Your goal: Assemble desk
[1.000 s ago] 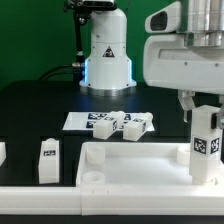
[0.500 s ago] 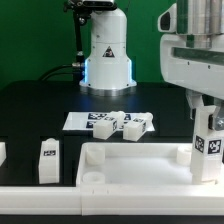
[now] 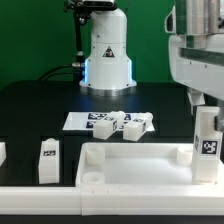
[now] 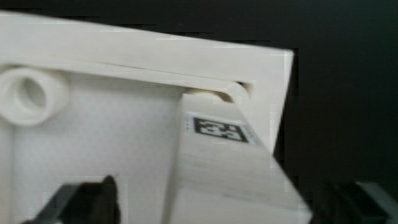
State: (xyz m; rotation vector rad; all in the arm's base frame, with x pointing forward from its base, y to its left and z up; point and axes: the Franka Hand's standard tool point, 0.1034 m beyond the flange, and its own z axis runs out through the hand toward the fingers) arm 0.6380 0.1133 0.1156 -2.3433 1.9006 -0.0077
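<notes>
The white desk slab (image 3: 130, 160) lies flat in front, with round corner sockets. One tagged white leg (image 3: 207, 145) stands upright in its corner socket at the exterior view's right. My gripper (image 3: 206, 100) hangs around that leg's top. In the wrist view the leg (image 4: 231, 160) rises from the slab (image 4: 89, 150) between my gripper's (image 4: 228, 205) two fingers, with a gap on each side; the jaws are open. Two more legs (image 3: 130, 125) lie behind the slab. Another leg (image 3: 47, 160) lies flat to the slab's left.
The marker board (image 3: 76, 120) lies behind the slab under the two lying legs. A long white border rail (image 3: 100, 203) runs along the front. The robot base (image 3: 106, 55) stands at the back. A white part (image 3: 2, 152) shows at the left edge.
My gripper has turned almost in place. The upright leg has stayed in its socket.
</notes>
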